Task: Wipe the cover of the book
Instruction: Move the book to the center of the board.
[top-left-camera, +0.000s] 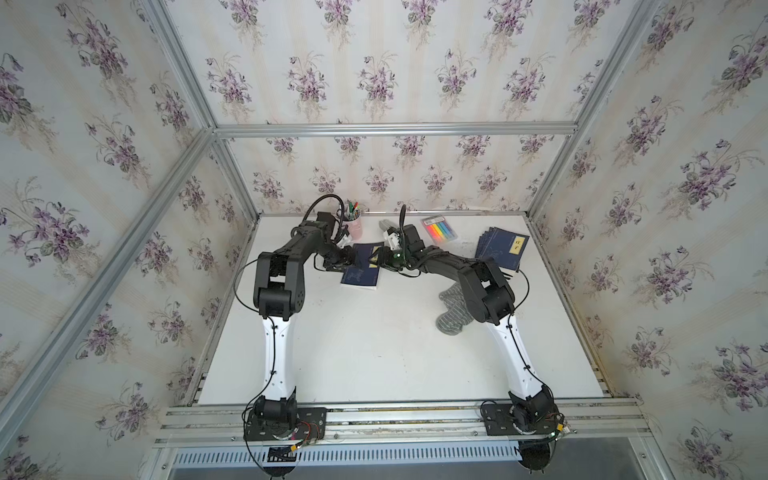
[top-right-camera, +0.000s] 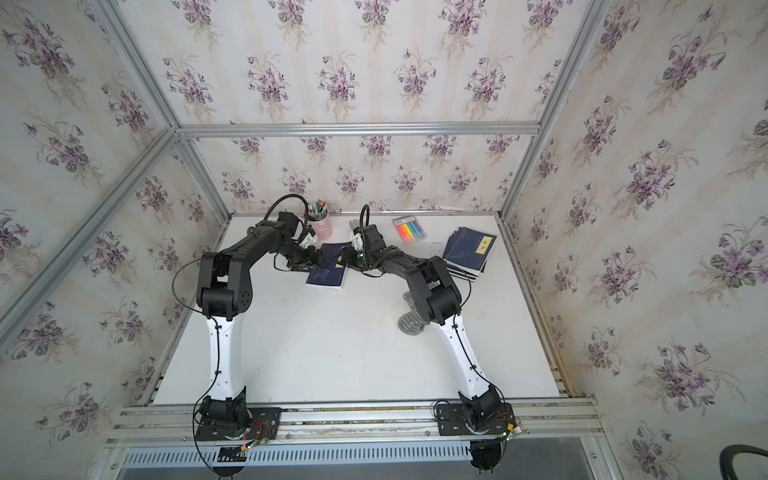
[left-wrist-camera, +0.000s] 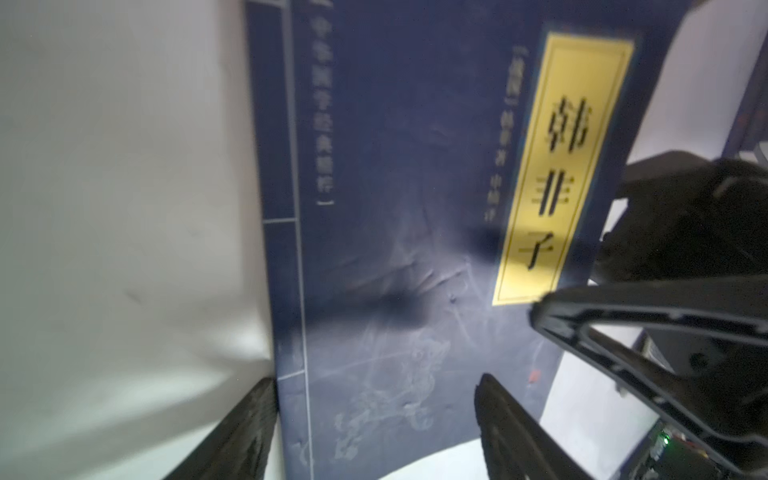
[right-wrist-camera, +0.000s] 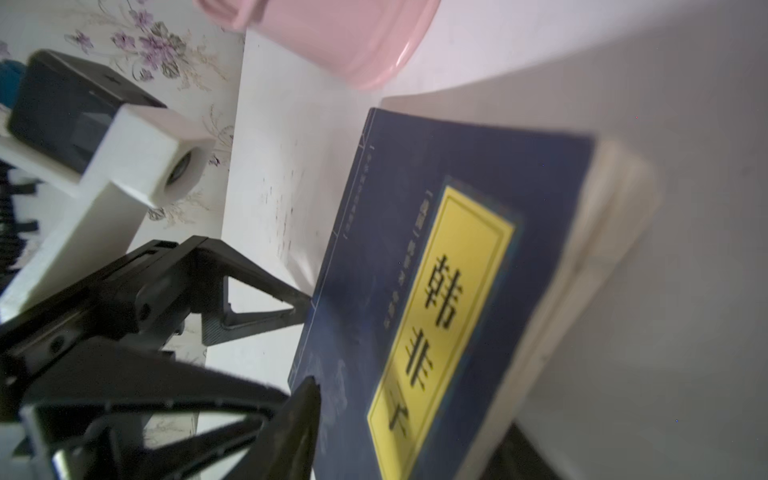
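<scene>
**Item:** dark blue paperback book with a yellow title label (top-left-camera: 360, 272). It lies flat on the white tabletop (top-left-camera: 374, 353), directly beneath and between both pincers. The cover is creased and scuffed.

**Handling (judged):** light, bendable and smooth-faced, so likely to slide under a wipe. Best pinned at the spine margin or a corner, leaving the middle free.

**Left pincer** (left-wrist-camera: 374, 380): jaws apart, one finger at the spine edge and the other over the cover, nothing clamped.

**Right pincer** (top-left-camera: 383, 258): opposite, on the label side. One fingertip is over the cover; its grip cannot be told.

**Grey striped cloth** (top-left-camera: 451, 316): well to the near side of the right pincer, under that arm's elbow.

**Pink plastic pen cup** (top-left-camera: 354, 227): just beyond the left pincer.

**Stack of matching blue books** (top-left-camera: 503, 249): well outside the right pincer.
</scene>
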